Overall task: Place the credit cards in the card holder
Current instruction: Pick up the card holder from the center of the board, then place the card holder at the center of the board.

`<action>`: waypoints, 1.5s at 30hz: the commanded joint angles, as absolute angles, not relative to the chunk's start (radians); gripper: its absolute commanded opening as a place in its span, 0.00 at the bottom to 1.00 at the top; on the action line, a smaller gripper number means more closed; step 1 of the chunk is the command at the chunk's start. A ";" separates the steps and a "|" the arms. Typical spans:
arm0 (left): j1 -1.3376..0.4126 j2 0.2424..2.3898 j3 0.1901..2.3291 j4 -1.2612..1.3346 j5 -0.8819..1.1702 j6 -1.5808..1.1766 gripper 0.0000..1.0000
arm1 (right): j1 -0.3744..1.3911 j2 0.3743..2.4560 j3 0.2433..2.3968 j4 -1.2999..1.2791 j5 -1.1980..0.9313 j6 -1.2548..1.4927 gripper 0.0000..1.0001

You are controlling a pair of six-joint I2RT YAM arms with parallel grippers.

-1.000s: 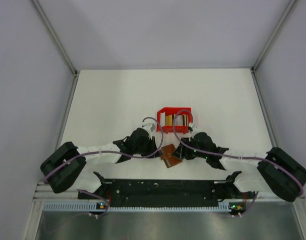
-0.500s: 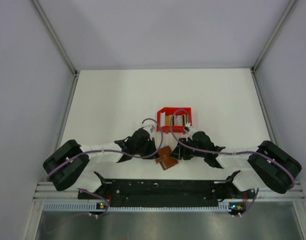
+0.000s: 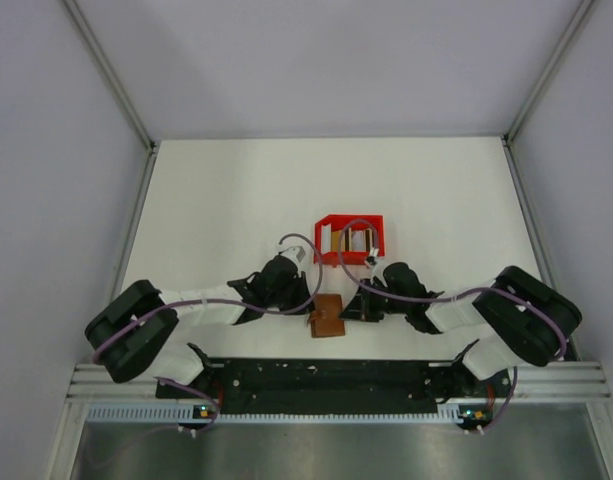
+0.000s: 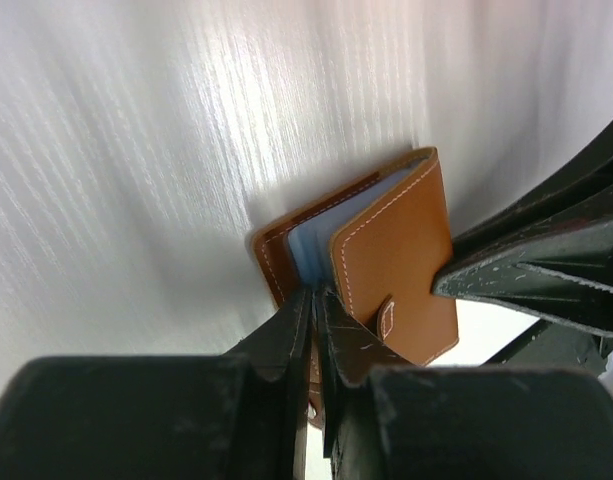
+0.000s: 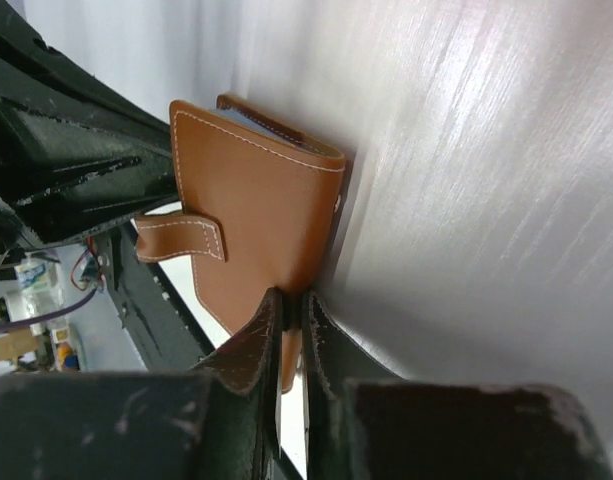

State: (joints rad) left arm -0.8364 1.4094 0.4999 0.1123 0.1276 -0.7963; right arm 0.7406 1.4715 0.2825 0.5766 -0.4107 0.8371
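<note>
I am pinching the brown, white-stitched card holder (image 4: 391, 265) by opposite edges, nearly folded, its tab loose, pale pockets showing. The credit cards (image 3: 338, 239) are sitting in the red bin (image 3: 350, 218) behind it.

A white table (image 3: 236, 190) sits inside pale grey walls (image 3: 316, 60), framed by aluminium posts (image 3: 107, 70); the light seems soft and even.

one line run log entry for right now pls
stage: card holder pinched from both sides | left gripper: shut on card holder | right gripper: shut on card holder | credit cards: in red bin
</note>
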 commanded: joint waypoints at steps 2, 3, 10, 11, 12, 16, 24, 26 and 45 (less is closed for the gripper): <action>-0.856 1.436 0.482 0.190 0.152 -0.821 0.10 | 0.764 1.528 0.318 0.729 -0.483 0.910 0.00; -0.856 1.430 0.479 0.192 0.149 -0.821 0.10 | 0.764 1.519 0.314 0.730 -0.474 0.910 0.00; -0.854 1.361 0.525 0.034 0.014 -0.778 0.19 | 0.764 1.272 0.314 0.450 -0.290 0.799 0.00; -0.853 1.344 0.537 0.005 -0.035 -0.772 0.21 | 0.764 1.228 0.322 0.377 -0.257 0.776 0.00; -0.854 1.323 0.544 -0.042 -0.061 -0.764 0.23 | 0.764 1.179 0.330 0.318 -0.224 0.752 0.00; -0.851 1.240 0.560 -0.130 -0.175 -0.744 0.27 | 0.764 1.025 0.373 0.059 -0.131 0.674 0.00; -0.847 1.169 0.554 -0.135 -0.184 -0.727 0.28 | 0.764 0.848 0.489 -0.358 -0.005 0.612 0.00; -0.848 1.173 0.558 -0.135 -0.180 -0.724 0.28 | 0.765 0.833 0.550 -0.484 0.076 0.582 0.00; -0.821 1.112 0.534 -0.124 -0.202 -0.696 0.28 | 1.022 1.328 1.028 -1.049 0.641 0.666 0.00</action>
